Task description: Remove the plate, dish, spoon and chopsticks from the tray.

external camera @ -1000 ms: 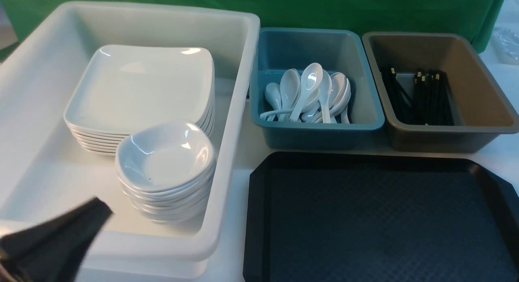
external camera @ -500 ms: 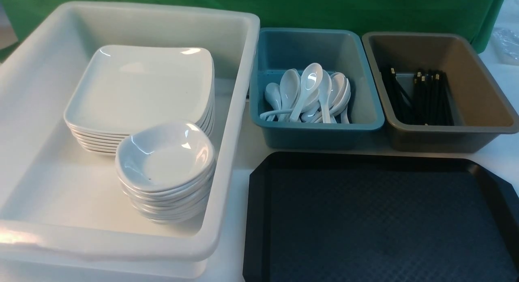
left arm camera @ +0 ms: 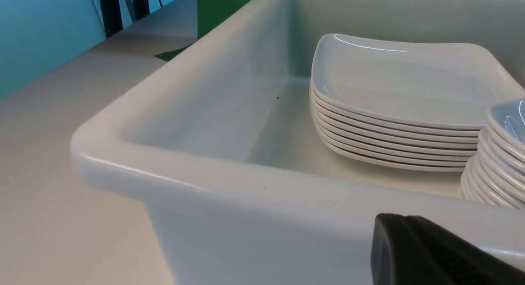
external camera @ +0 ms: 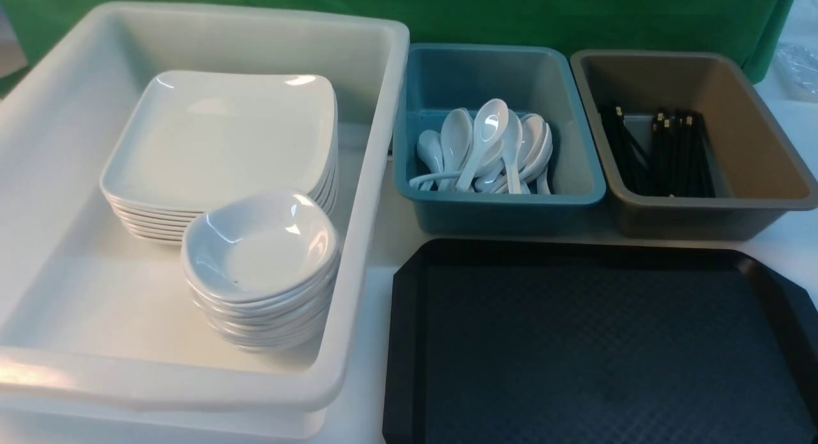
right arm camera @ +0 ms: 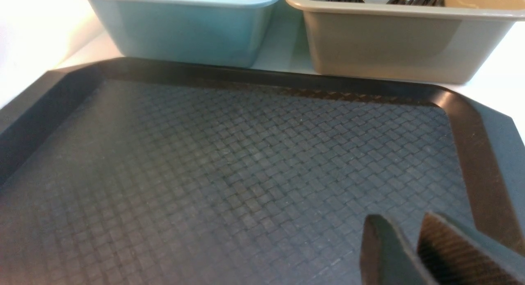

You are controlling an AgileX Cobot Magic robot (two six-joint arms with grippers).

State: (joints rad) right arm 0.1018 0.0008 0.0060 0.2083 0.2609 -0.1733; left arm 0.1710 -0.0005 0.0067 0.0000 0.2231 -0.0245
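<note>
- Far left, I see the white tub point(external camera: 383, 99) on the tabletop point(external camera: 374, 252), its long sides running away from me.
- My left tool point(left arm camera: 434, 252) shows only in its wrist view, as one dark block just outside the tub's near wall; its two sides are pressed together, with nothing between them.
- The plate point(external camera: 223, 134) tops a stack of like plates towards the far side of the tub, lying flat, its edges roughly square to the tub walls.
- The dish point(external camera: 259, 246) tops its own stack just in front of the plates, hollow side up, near the tub's right wall. A tiny dark speck sits inside it.
- Next along, the teal bin point(external camera: 447, 80) holds the white spoons. The spoon point(external camera: 482, 140) on top of the heap has its bowl at the far end and its handle coming towards me, tilted a little to the left.
- Right of that, the brown bin point(external camera: 754, 144) holds the chopsticks point(external camera: 677, 153), bundled with their long axis running near to far and the gold ends at the far side.
- The tray point(external camera: 409, 342) lies in front of the two bins, its long axis left to right, its diamond-textured surface bare.
- My right tool point(right arm camera: 404, 244) hangs low over the tray, its two sides slightly apart with nothing between them.
- I can read no brand, label or writing on anything.
</note>
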